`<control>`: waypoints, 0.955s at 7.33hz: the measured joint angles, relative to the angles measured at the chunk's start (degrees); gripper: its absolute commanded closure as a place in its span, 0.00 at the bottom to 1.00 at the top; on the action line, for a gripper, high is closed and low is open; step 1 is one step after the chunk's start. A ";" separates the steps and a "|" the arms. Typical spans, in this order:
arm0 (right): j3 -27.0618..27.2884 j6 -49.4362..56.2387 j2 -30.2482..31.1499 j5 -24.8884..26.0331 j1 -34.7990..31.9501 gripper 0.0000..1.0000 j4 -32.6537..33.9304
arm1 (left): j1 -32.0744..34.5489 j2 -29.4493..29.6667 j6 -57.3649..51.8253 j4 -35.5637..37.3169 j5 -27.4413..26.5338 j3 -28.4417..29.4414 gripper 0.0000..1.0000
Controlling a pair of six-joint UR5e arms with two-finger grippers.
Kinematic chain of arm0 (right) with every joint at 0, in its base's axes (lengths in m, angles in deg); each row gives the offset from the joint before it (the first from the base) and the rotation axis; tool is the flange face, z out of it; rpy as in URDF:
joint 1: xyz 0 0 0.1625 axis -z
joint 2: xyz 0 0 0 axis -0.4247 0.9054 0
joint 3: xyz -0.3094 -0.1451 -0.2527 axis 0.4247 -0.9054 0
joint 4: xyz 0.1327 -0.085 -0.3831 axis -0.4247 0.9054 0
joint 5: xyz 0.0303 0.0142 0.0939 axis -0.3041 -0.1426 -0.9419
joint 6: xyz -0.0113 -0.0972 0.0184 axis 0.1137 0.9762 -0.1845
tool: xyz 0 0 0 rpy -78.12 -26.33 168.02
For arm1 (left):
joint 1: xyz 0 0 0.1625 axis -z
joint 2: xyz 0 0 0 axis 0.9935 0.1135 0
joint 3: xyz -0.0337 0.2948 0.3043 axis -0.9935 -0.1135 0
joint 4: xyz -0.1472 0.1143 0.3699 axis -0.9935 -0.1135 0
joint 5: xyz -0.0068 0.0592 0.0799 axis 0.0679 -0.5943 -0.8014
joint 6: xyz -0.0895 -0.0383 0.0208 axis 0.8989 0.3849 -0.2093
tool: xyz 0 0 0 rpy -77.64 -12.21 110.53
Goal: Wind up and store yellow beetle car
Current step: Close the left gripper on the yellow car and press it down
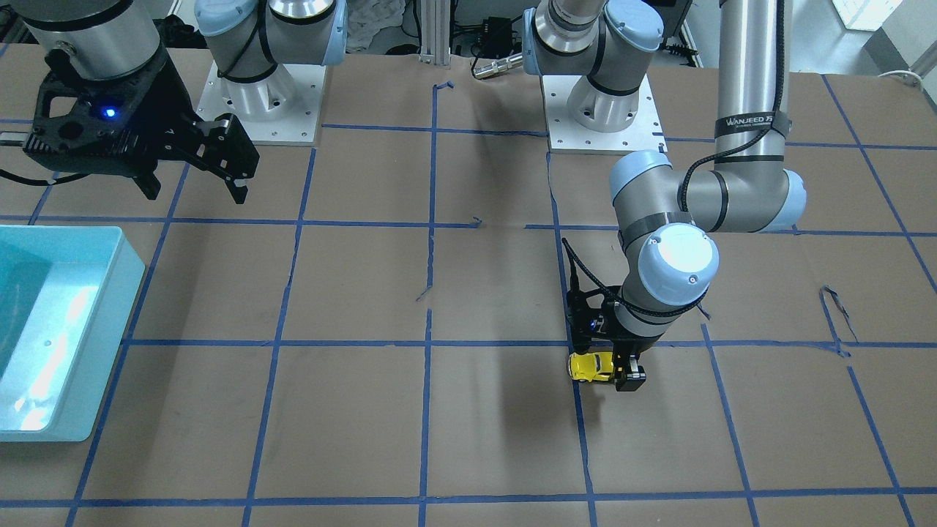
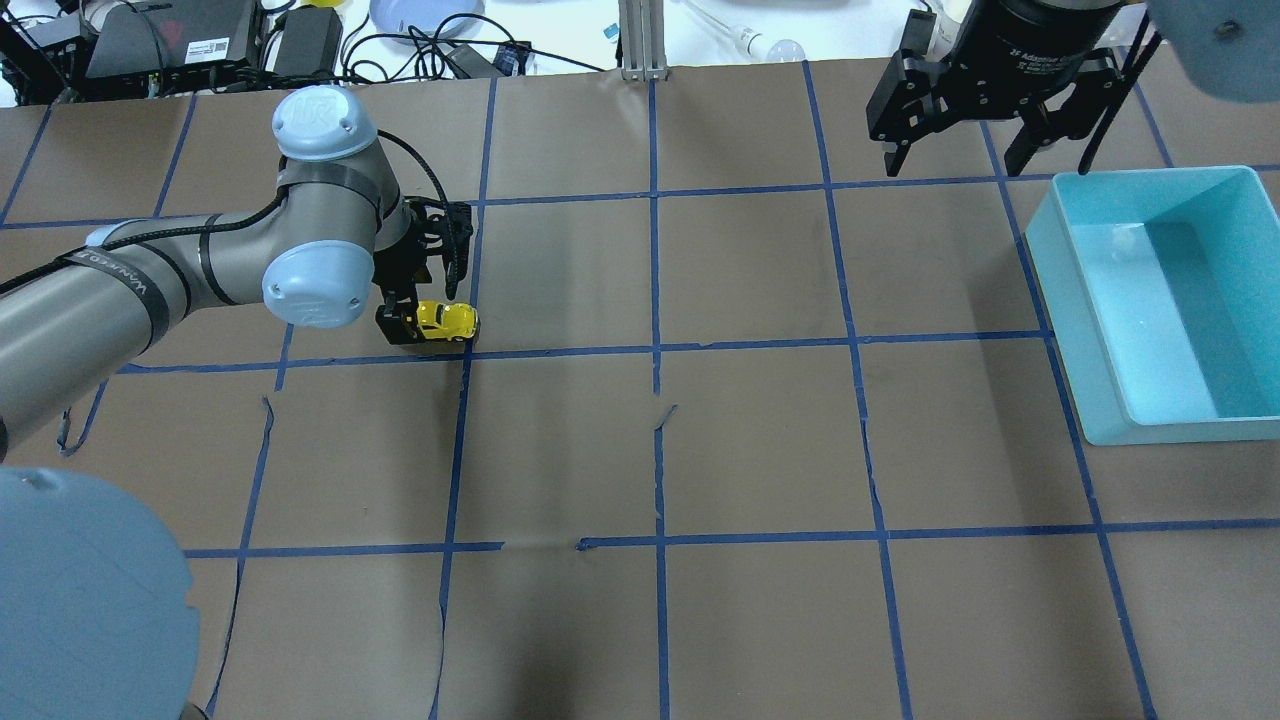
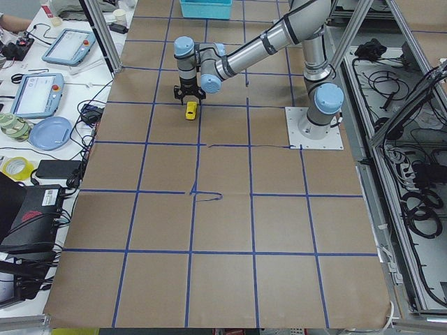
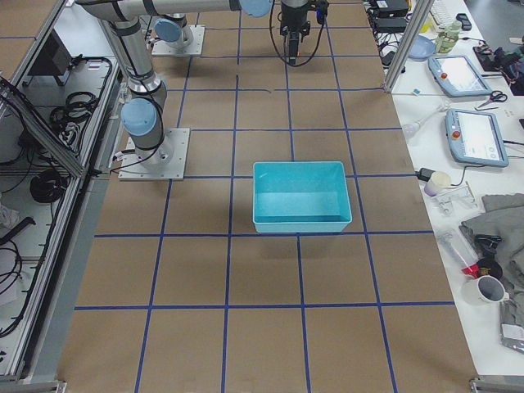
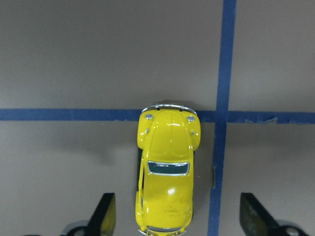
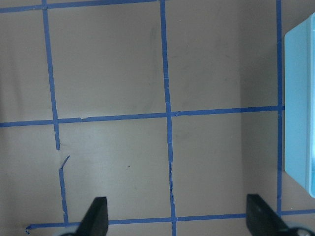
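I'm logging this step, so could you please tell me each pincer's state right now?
Left pincer: open, straddling the yellow beetle car, not gripping it.
Right pincer: open, empty.

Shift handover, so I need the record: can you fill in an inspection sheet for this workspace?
surface: brown table, blue tape grid, torn in spots.
job's things: car upright on the table; teal bin empty.
clutter: nothing seen.
pincers: left pincer open, straddling the car, not touching; right pincer open, in the air near the bin.
cables: black cable along the left wrist.
surroundings: pendants on side benches.
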 measured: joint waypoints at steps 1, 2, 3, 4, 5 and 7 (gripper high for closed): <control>0.00 0.00 0.00 0.00 0.00 0.00 0.00 | -0.02 0.50 -0.45 0.75 0.09 0.07 0.17; 0.00 0.00 0.00 -0.04 0.00 0.00 0.00 | -0.03 1.14 -0.51 1.49 0.67 0.28 0.18; 0.00 0.00 -0.01 -0.04 0.00 0.00 0.00 | -0.11 1.78 -0.32 2.07 1.69 0.43 0.21; 0.00 0.00 -0.03 -0.04 0.00 0.00 0.00 | -0.23 2.19 -0.19 2.43 2.35 0.39 0.22; 0.00 0.00 -0.03 -0.06 0.00 0.00 0.00 | -0.36 2.36 -0.17 2.58 2.61 0.21 0.25; 0.00 0.00 -0.01 0.09 0.00 0.00 0.00 | -0.52 2.30 -0.47 2.68 2.71 -0.11 0.53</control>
